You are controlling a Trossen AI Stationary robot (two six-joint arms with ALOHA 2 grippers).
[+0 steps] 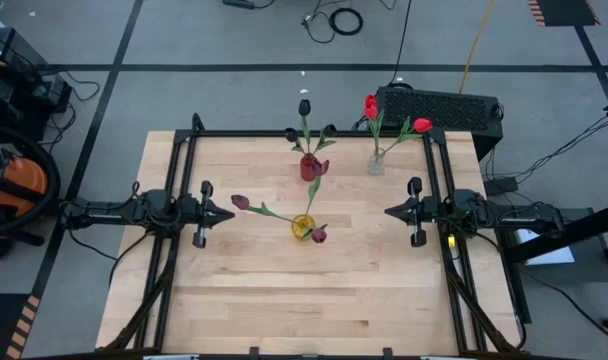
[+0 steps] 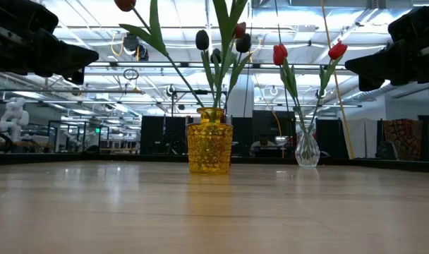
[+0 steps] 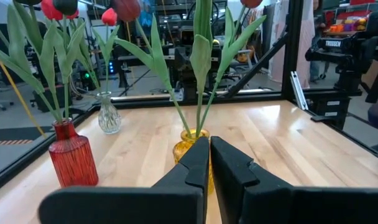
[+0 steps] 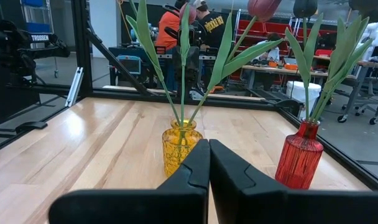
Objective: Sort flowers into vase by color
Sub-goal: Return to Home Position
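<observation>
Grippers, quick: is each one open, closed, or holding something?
Left gripper: closed, empty, at the table's left.
Right gripper: closed, empty, at the table's right.

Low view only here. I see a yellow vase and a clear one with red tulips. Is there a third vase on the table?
Observer: Yes. A red ribbed glass vase stands directly beyond the yellow textured glass vase from your camera, so the yellow one hides it.
Operator: What's in it?
Observer: Three near-black tulips. All their stems go into the red vase.
Operator: Tools open or shut?
Observer: Both shut and holding nothing. The left tool and the right tool sit on either side of the yellow vase, clear of it.
</observation>
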